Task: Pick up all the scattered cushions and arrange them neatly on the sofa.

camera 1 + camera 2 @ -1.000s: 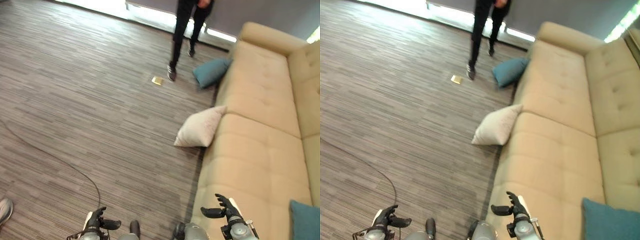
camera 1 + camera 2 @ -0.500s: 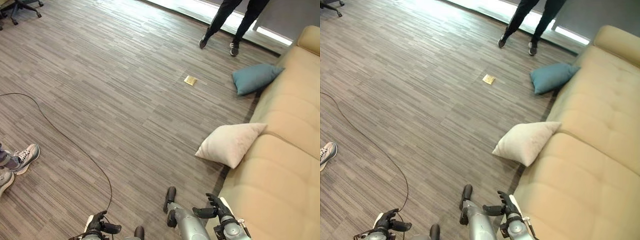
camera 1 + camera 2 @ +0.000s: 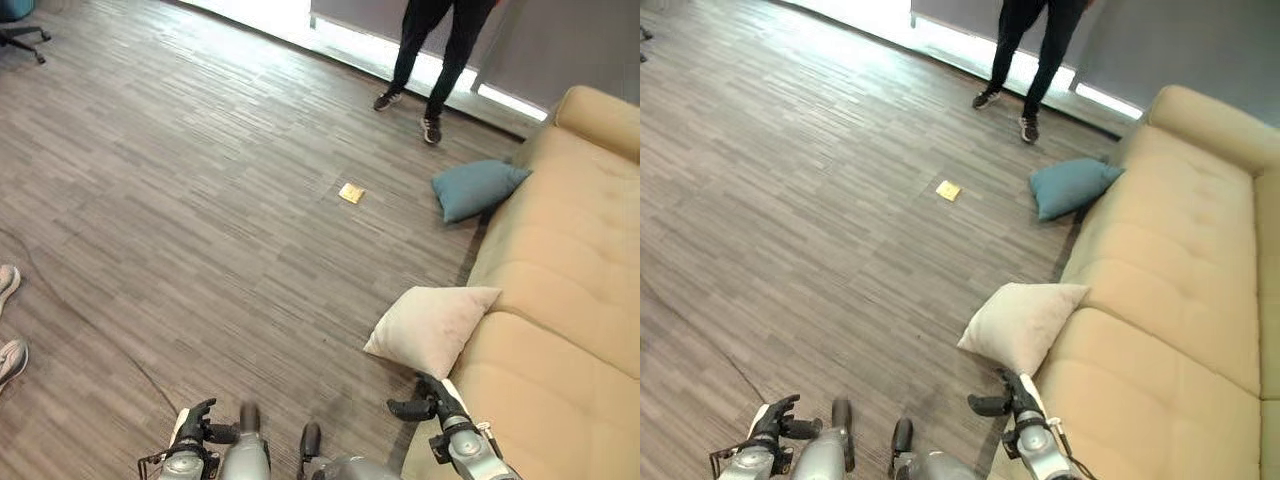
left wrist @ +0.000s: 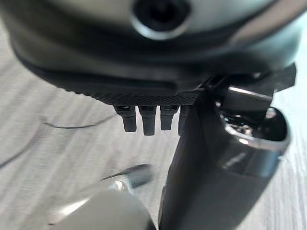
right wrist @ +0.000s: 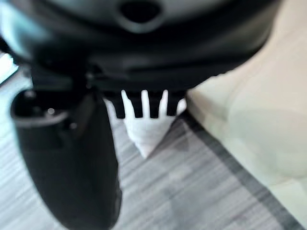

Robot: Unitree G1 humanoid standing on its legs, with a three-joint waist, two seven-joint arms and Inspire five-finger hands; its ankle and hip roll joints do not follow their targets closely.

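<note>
The cream cushion (image 3: 432,329) lies on the wood floor (image 3: 180,190), leaning against the front edge of the tan sofa (image 3: 560,300), just beyond the right hand (image 3: 432,403) at about 12 o'clock; that hand is empty, fingers relaxed, thumb out. The teal cushion (image 3: 476,189) lies farther off at 1 o'clock, also against the sofa front. The left hand (image 3: 196,424) sits low at 7 o'clock, loosely spread and holding nothing. A small yellow scrap (image 3: 351,193) lies on the floor, and a person's legs (image 3: 432,50) stand beyond it, cut off above.

No text, label, number or sign can be read anywhere.
</note>
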